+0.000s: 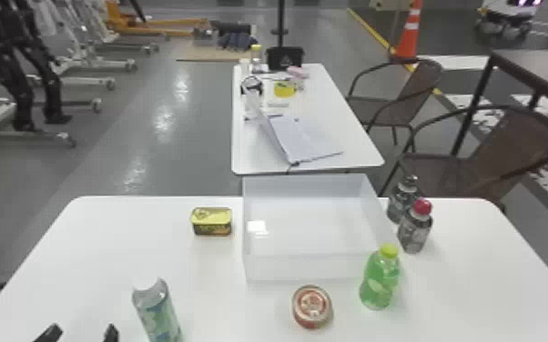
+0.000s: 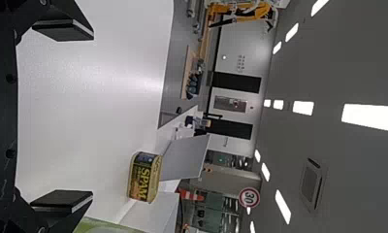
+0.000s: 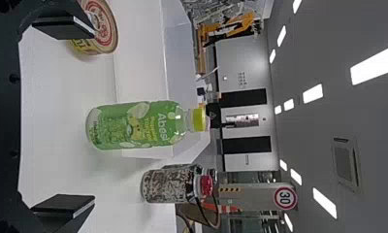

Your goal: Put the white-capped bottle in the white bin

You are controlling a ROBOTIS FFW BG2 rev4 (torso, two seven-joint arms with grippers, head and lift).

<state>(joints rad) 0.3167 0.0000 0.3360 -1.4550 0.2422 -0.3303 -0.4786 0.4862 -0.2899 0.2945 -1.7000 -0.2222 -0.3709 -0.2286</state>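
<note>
Standing just to the right of the left gripper point(image 1: 81, 332), the white-capped bottle point(image 1: 157, 309) shows upright near the table's point(image 1: 82, 273) close side in the head view. Its long axis is vertical, so a level grip round the body should suit. The white bin point(image 1: 305, 268) lies ahead and farther right; its near wall is the edge to clear. Between the yellow tin point(image 1: 212, 221) and the round can point(image 1: 312, 305) is bare tabletop, a likely way through once the bottle is lifted.

In the left wrist view the fingers are wide apart and clamp nothing. A strip of pale green, probably the bottle's side, shows beyond one finger, outside the gap; the hand would need to shift rightward before closing, or that finger could knock the bottle.

In the right wrist view the right gripper point(image 3: 94, 117) also has its fingers apart and bears nothing. Its gap faces the yellow-capped green bottle point(image 3: 134, 125), the wrong one. The left arm is the nearer choice.
</note>
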